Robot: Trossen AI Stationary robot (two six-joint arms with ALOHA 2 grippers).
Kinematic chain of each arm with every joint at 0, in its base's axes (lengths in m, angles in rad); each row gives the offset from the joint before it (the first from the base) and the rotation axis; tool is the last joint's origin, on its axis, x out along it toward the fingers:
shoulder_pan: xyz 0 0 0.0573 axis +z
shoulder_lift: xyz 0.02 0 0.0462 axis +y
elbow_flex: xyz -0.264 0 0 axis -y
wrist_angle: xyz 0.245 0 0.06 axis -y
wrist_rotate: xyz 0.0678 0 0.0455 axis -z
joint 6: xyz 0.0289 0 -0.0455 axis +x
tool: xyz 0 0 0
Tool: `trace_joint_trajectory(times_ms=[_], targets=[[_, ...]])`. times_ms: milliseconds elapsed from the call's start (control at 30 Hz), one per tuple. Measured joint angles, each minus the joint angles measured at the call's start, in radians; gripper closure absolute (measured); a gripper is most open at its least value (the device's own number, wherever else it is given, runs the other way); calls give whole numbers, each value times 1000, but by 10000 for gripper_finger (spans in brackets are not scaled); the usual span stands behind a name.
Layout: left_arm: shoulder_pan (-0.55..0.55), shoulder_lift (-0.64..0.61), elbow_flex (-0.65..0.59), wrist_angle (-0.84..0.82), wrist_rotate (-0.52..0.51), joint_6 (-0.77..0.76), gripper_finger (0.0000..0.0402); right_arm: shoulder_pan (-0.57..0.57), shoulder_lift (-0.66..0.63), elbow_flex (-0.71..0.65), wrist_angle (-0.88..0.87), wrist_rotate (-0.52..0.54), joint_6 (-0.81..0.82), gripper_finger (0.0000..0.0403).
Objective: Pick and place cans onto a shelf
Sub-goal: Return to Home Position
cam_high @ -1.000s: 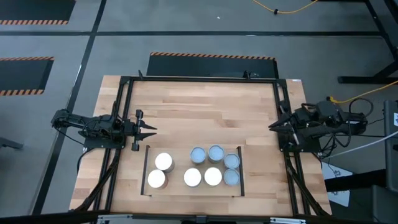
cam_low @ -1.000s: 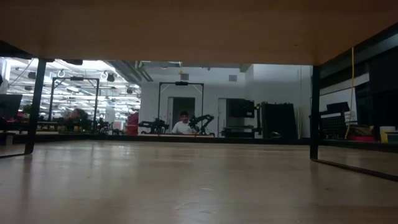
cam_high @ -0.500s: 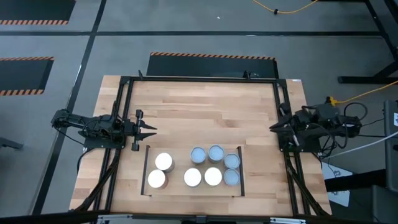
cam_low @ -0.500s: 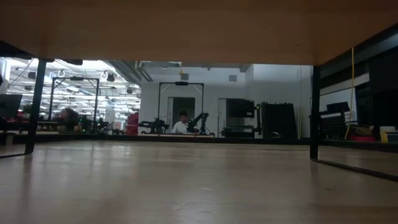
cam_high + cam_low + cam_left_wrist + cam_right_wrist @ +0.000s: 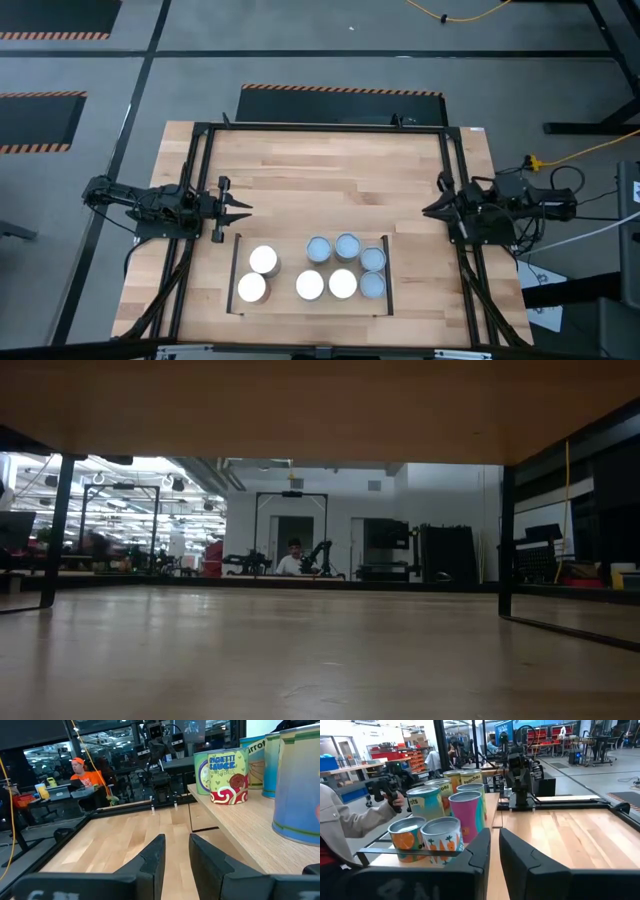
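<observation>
Your eight cans (image 5: 330, 268) stood on the shelf (image 5: 284, 272), lower centre of the high view. The left gripper (image 5: 240, 210) at mid-left and the right gripper (image 5: 430, 211) at mid-right each showed a narrow gap, grasping nothing. A low swing by the right arm could have clipped the rightmost cans. From above, the labels were hidden.
</observation>
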State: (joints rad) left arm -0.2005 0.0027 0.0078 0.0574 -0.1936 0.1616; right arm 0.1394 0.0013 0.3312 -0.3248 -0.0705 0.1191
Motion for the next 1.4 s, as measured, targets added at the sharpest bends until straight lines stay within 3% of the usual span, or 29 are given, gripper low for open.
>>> trace_joint_trajectory(times_ms=[633,867,1400], targets=[[0,0,0,0,0,-1,321,0,0,-166,149,2,-47,357],[0,0,0,0,0,-1,321,0,0,-193,155,79,-49,357],[0,0,0,-3,0,2,321,0,2,-312,321,71,-97,357]])
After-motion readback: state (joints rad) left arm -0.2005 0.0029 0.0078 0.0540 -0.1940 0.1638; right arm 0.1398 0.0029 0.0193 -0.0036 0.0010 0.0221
